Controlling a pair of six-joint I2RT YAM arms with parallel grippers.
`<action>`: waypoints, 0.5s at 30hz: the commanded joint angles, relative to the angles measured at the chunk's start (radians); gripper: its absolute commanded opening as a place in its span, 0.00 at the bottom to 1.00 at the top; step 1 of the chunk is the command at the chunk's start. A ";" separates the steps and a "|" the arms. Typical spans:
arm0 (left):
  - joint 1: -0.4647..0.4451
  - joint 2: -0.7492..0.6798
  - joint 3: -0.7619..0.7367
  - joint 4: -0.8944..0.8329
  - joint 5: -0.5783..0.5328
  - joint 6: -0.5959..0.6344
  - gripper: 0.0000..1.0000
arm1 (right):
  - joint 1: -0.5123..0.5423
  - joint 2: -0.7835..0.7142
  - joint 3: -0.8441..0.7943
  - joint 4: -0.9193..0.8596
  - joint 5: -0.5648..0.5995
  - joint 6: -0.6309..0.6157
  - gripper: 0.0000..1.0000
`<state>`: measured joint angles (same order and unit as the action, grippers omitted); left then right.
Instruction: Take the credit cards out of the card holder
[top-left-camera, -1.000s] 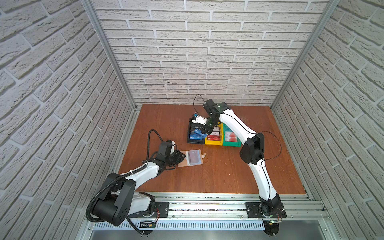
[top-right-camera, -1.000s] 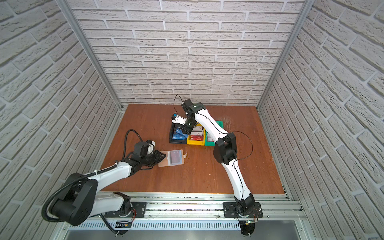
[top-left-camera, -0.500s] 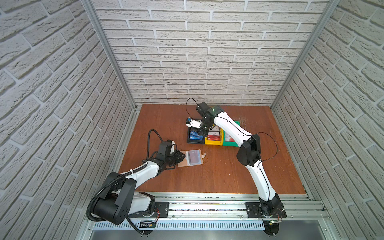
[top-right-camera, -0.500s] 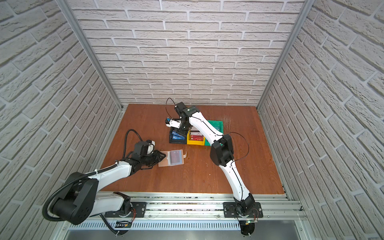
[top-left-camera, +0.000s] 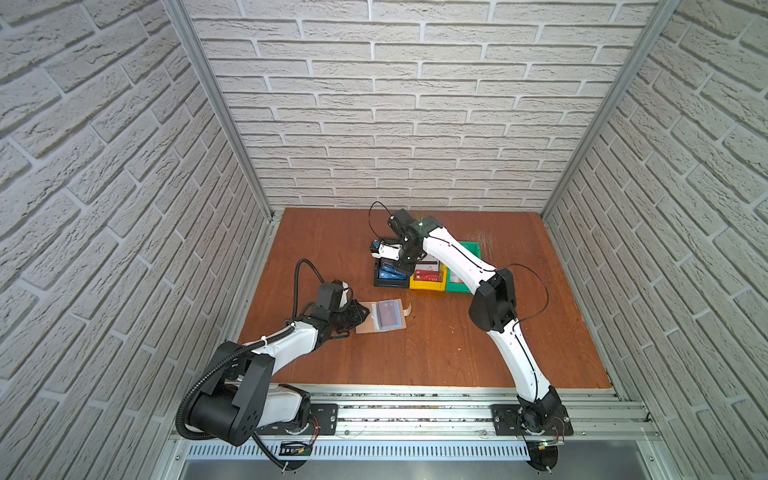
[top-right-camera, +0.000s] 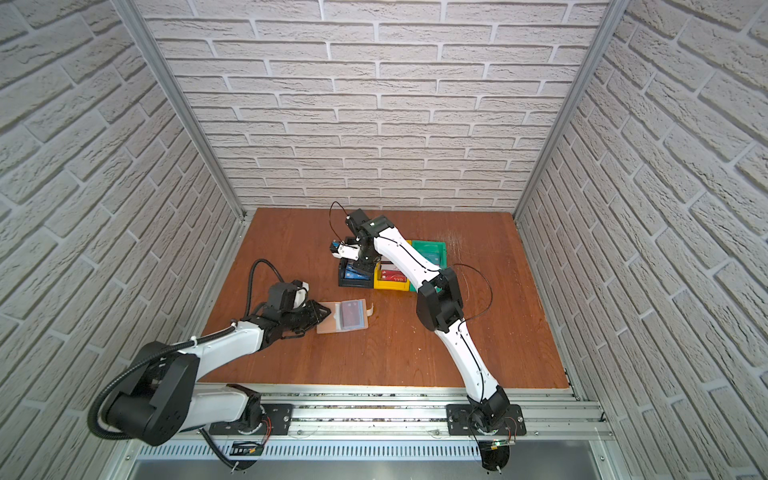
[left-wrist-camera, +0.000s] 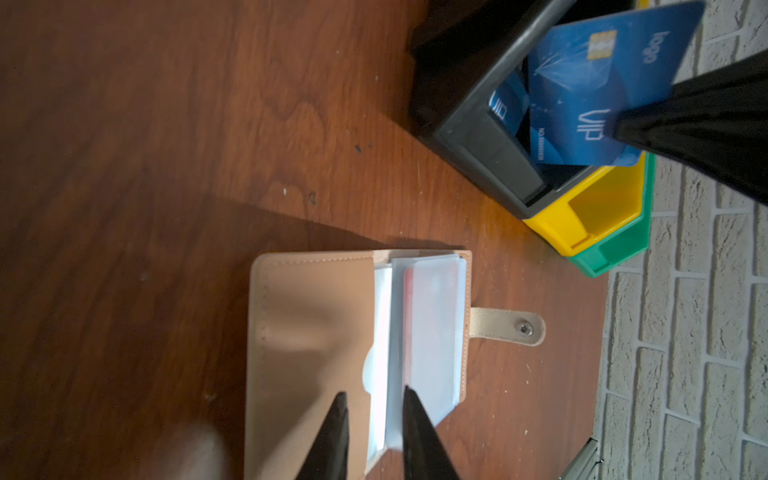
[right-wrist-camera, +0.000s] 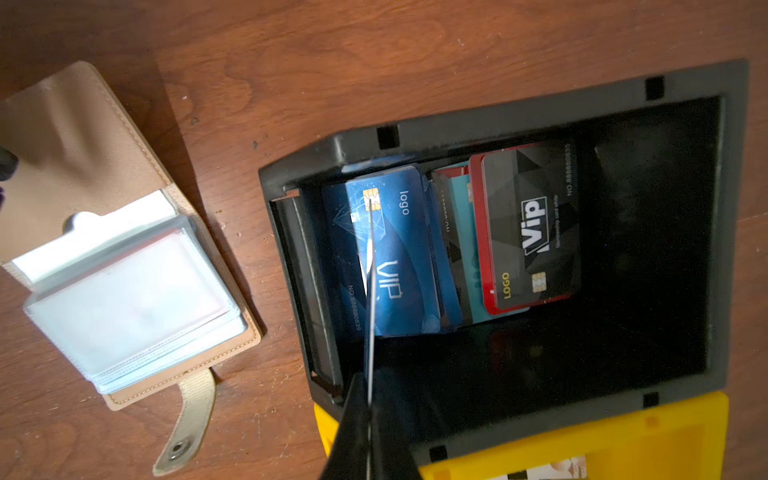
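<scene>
Wooden table (top-left-camera: 436, 353). In both top views three bins stood in a touching row toward 12 o'clock of table centre: black bin (right-wrist-camera: 519, 112), yellow bin (left-wrist-camera: 598, 212) at its 3 o'clock, green bin (top-left-camera: 467, 249) at 3 o'clock again.

Card holder (left-wrist-camera: 311, 324) lay open and flat on the table at 9 o'clock of centre, apart from the bins, clear sleeves facing up.

Left gripper (left-wrist-camera: 372, 405) sat at the holder's 9 o'clock edge, jaws a narrow gap apart. One tip was over the tan flap, the other over the sleeves. Nothing seen pinched between them; contact with the holder unclear.

Right gripper (right-wrist-camera: 368, 415) hung over the black bin, jaws closed flat on a blue VIP card (left-wrist-camera: 602, 95), held on edge above the bin's opening.

Inside that bin lay a second blue VIP card (right-wrist-camera: 395, 257) and a black-and-red Vip card (right-wrist-camera: 532, 228), with others beneath.

A dark red card (top-right-camera: 351, 318) showed through the holder's top sleeve.

Snap tab (left-wrist-camera: 507, 328) was unfastened, pointing to 3 o'clock.
</scene>
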<state>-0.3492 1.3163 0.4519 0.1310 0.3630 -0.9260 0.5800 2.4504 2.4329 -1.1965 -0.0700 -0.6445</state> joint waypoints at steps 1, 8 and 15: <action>0.009 0.017 0.019 0.023 0.009 0.020 0.25 | 0.009 0.036 0.009 -0.018 0.031 -0.024 0.05; 0.015 0.017 0.021 0.013 0.015 0.024 0.25 | 0.011 0.035 -0.012 -0.006 0.043 -0.035 0.05; 0.025 0.008 0.023 -0.004 0.020 0.032 0.25 | 0.012 0.038 -0.024 0.055 0.074 -0.010 0.18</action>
<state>-0.3336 1.3308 0.4522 0.1268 0.3721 -0.9157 0.5949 2.4943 2.4241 -1.1728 -0.0257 -0.6662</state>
